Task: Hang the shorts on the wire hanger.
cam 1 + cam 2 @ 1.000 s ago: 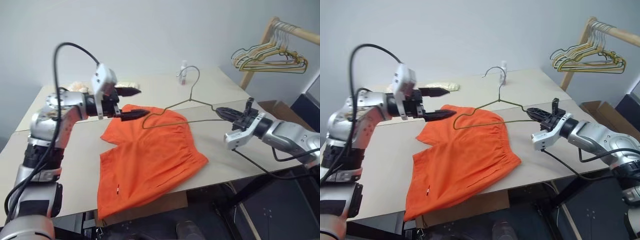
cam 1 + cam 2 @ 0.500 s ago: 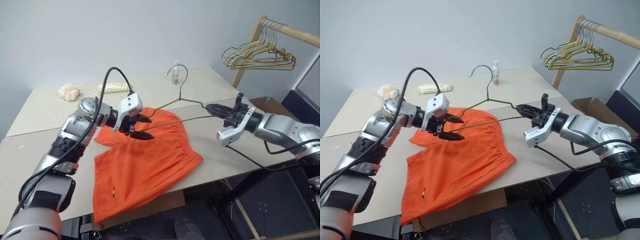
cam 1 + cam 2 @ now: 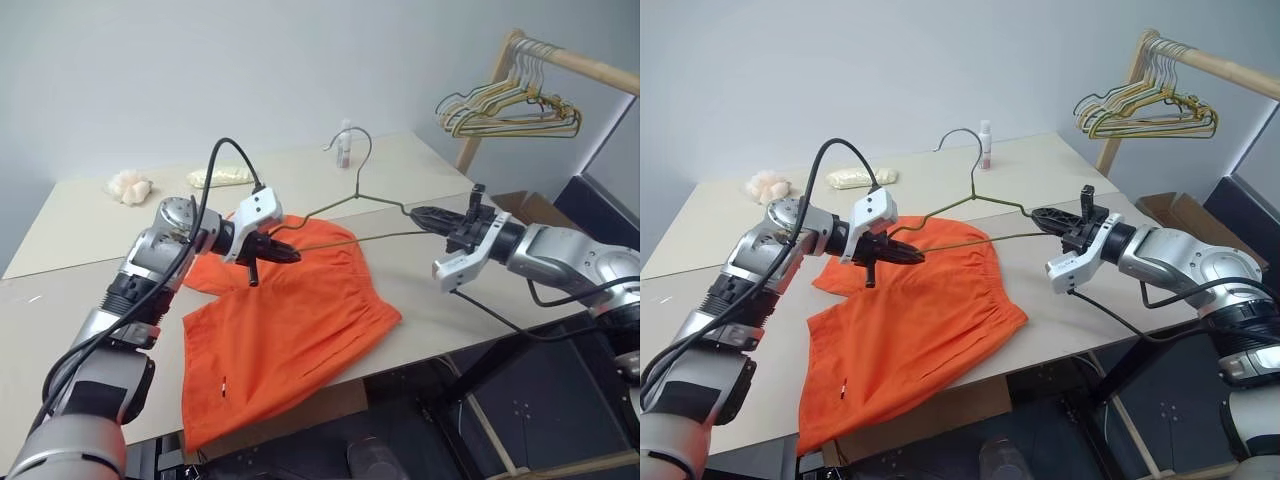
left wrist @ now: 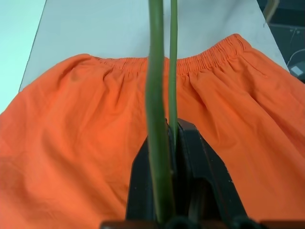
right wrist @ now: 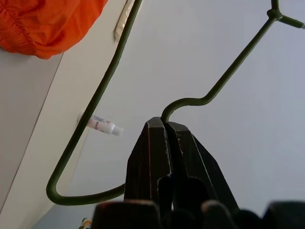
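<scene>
1. The table (image 3: 90,215) carries the orange shorts (image 3: 290,325), lying flat and spread near its front edge, waistband toward the robot's right; nothing is threaded through them, so by my reading the hanging itself is still to do.
2. The wire hanger (image 3: 355,205) is held in the air above the shorts, hook up, gripped at both ends.
3. The left gripper (image 3: 283,254) is pinched on the hanger's left corner, and the right gripper (image 3: 422,213) is pinched on its right corner.
4. The left wrist view shows two wire strands (image 4: 159,95) running between the closed black fingers (image 4: 200,171) over the gathered waistband.
5. The right wrist view shows the bent wire corner (image 5: 174,106) at the fingertips and a small bottle (image 5: 102,125) beyond.
</scene>
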Available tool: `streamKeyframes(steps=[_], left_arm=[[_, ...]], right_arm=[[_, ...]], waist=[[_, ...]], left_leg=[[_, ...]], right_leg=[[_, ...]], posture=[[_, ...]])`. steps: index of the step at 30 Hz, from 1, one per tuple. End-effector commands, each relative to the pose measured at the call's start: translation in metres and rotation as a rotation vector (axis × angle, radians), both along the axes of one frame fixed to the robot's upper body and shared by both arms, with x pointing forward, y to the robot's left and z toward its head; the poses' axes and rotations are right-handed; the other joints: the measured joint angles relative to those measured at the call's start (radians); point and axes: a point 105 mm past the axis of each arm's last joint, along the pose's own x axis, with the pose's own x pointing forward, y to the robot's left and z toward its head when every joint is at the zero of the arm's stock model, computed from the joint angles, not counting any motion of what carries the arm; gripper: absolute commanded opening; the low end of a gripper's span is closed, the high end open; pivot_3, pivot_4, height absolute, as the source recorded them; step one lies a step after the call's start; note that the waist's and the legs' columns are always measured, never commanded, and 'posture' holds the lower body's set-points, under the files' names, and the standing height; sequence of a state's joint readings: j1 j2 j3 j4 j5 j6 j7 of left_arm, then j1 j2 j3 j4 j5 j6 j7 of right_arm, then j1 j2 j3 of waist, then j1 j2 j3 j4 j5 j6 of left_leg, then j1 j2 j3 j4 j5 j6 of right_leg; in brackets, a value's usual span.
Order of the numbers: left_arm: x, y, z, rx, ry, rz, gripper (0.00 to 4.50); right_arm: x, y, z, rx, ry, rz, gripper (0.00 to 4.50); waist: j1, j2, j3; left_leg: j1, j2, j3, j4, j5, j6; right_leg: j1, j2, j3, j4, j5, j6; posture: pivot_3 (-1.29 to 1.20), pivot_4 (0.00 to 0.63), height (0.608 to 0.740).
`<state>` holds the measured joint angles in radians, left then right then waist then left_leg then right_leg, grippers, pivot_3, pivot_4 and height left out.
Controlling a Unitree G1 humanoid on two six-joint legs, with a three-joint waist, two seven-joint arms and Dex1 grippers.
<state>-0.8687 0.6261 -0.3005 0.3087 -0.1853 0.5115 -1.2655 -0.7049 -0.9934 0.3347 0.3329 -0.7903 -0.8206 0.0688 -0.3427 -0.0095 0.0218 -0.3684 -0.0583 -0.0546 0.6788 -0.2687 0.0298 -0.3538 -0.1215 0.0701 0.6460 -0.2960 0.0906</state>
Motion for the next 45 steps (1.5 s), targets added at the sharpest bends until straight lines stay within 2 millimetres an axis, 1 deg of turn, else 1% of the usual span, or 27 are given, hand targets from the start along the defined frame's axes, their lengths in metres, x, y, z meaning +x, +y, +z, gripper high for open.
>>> streamKeyframes(steps=[1,4,7,9,11,13,16,18,20,24,26,31,32,34,37,40,41,45], left_arm=[[0.002,0.001,0.026,-0.054,-0.066,0.004,0.0],[0.004,0.005,0.028,-0.057,-0.078,0.028,0.0],[0.004,0.008,0.027,-0.036,-0.11,0.032,0.0],[0.003,0.01,0.026,-0.03,-0.114,0.033,0.0],[0.002,0.01,0.025,-0.022,-0.12,0.029,0.0],[0.002,0.011,0.025,-0.019,-0.124,0.026,0.0],[0.0,0.011,0.025,-0.008,-0.13,0.014,0.0],[-0.002,0.011,0.024,0.006,-0.135,-0.004,0.0],[-0.005,0.011,0.023,0.022,-0.144,-0.029,0.0],[-0.01,0.01,0.023,0.035,-0.15,-0.064,0.0],[-0.014,0.01,0.022,0.041,-0.146,-0.084,0.0],[-0.018,0.011,0.018,0.058,-0.135,-0.106,0.0],[-0.018,0.011,0.018,0.059,-0.135,-0.106,0.0],[-0.018,0.011,0.018,0.059,-0.133,-0.107,0.0],[-0.02,0.009,0.017,0.056,-0.127,-0.12,0.0],[-0.021,0.008,0.016,0.055,-0.124,-0.132,0.0],[-0.021,0.007,0.017,0.055,-0.124,-0.133,0.0],[-0.021,0.008,0.016,0.065,-0.154,-0.155,0.0]], right_arm=[[-0.012,0.007,0.024,0.043,0.009,0.08,1.02],[-0.02,0.009,0.025,0.066,0.083,0.115,2.08],[-0.024,0.008,0.034,0.169,0.198,0.105,3.14],[-0.024,0.007,0.04,0.249,0.321,0.074,3.85],[-0.025,0.005,0.045,0.325,0.501,0.034,4.48],[-0.025,0.002,0.047,0.36,0.674,-0.007,4.48],[-0.022,0.0,0.051,0.411,0.856,-0.086,4.48],[-0.015,-0.003,0.047,0.411,0.971,-0.181,4.48],[-0.003,-0.005,0.042,0.431,1.08,-0.307,4.48],[0.005,-0.003,0.036,0.4,1.193,-0.422,4.48],[0.005,0.0,0.031,0.361,1.267,-0.451,4.48],[0.004,0.007,0.02,0.288,1.356,-0.503,4.48],[0.005,0.009,0.018,0.286,1.363,-0.511,4.48],[0.006,0.015,0.01,0.263,1.37,-0.526,4.13],[0.01,0.022,0.003,0.253,1.37,-0.543,3.29],[0.01,0.025,0.0,0.233,1.376,-0.547,2.19],[0.01,0.025,-0.001,0.23,1.377,-0.543,1.93],[0.007,0.027,0.001,0.228,1.379,-0.531,0.54]], waist=[[0.0,0.0,0.0],[0.0,0.0,0.0],[0.001,0.0,0.0],[0.0,0.0,0.0],[0.002,0.0,0.0],[0.008,0.0,0.0],[0.02,0.0,0.0],[0.03,0.0,0.0],[0.036,0.0,0.0],[0.057,0.0,0.0],[0.07,0.0,0.0],[0.088,0.001,0.0],[0.088,0.001,0.0],[0.087,0.001,0.0],[0.083,0.001,0.0],[0.08,0.001,0.0],[0.079,0.001,0.0],[0.078,0.001,0.0]], left_leg=[[0.0,0.0,0.0,0.0,0.0,0.0],[0.0,0.0,0.0,0.0,0.0,0.0],[0.0,0.0,0.0,0.0,0.0,0.0],[0.0,0.001,0.0,0.0,0.0,0.0],[0.0,0.001,-0.001,0.0,0.0,0.0],[0.0,0.001,-0.001,0.0,0.0,0.0],[0.0,0.002,-0.002,0.001,-0.001,0.001],[0.0,0.001,-0.002,0.001,-0.001,0.001],[-0.001,0.001,-0.002,0.0,-0.001,0.001],[-0.002,0.001,-0.002,0.0,-0.001,0.001],[-0.005,0.001,-0.001,0.0,-0.001,0.001],[-0.017,0.0,-0.002,0.003,0.0,0.0],[-0.019,-0.001,-0.002,0.003,0.0,0.0],[-0.023,-0.003,-0.002,0.005,0.0,0.0],[-0.025,-0.004,-0.001,0.006,0.001,-0.001],[-0.025,-0.004,-0.001,0.006,0.001,-0.001],[-0.025,-0.004,-0.001,0.006,0.001,-0.001],[-0.025,-0.004,-0.001,0.006,0.001,-0.001]], right_leg=[[0.0,0.0,0.0,0.0,0.0,0.0],[0.001,0.0,0.0,0.0,0.0,0.0],[0.001,0.0,0.0,-0.001,0.0,0.0],[0.002,0.0,-0.001,-0.001,0.0,0.0],[0.003,0.0,-0.001,-0.001,0.0,0.0],[0.003,0.0,-0.001,-0.001,0.0,0.0],[0.002,0.0,-0.002,-0.001,0.0,0.0],[0.001,-0.001,-0.001,0.0,0.0,0.0],[0.0,-0.001,-0.001,0.0,0.0,0.0],[-0.003,-0.002,0.0,0.0,0.0,0.0],[-0.006,-0.003,-0.001,0.001,0.0,0.0],[-0.019,-0.003,-0.001,0.006,0.0,0.0],[-0.022,-0.004,-0.001,0.013,0.0,0.0],[-0.03,-0.006,-0.001,0.018,0.0,0.0],[-0.033,-0.007,-0.001,0.018,0.0,0.0],[-0.033,-0.007,-0.001,0.018,0.0,0.0],[-0.033,-0.007,-0.001,0.018,0.0,0.0],[-0.033,-0.007,-0.001,0.018,0.0,0.0]], posture=[[-0.26,0.0,0.74],[-0.25,0.0,0.74],[-0.25,0.0,0.74],[-0.24,0.0,0.74],[-0.24,0.0,0.74],[-0.23,0.0,0.74],[-0.23,0.0,0.74],[-0.22,0.0,0.74],[-0.22,0.0,0.74],[-0.21,0.0,0.74],[-0.2,0.0,0.74],[-0.2,0.0,0.74],[-0.2,0.0,0.74],[-0.2,0.0,0.74],[-0.2,0.0,0.74],[-0.2,0.0,0.74],[-0.2,0.0,0.74],[-0.21,0.0,0.74]])
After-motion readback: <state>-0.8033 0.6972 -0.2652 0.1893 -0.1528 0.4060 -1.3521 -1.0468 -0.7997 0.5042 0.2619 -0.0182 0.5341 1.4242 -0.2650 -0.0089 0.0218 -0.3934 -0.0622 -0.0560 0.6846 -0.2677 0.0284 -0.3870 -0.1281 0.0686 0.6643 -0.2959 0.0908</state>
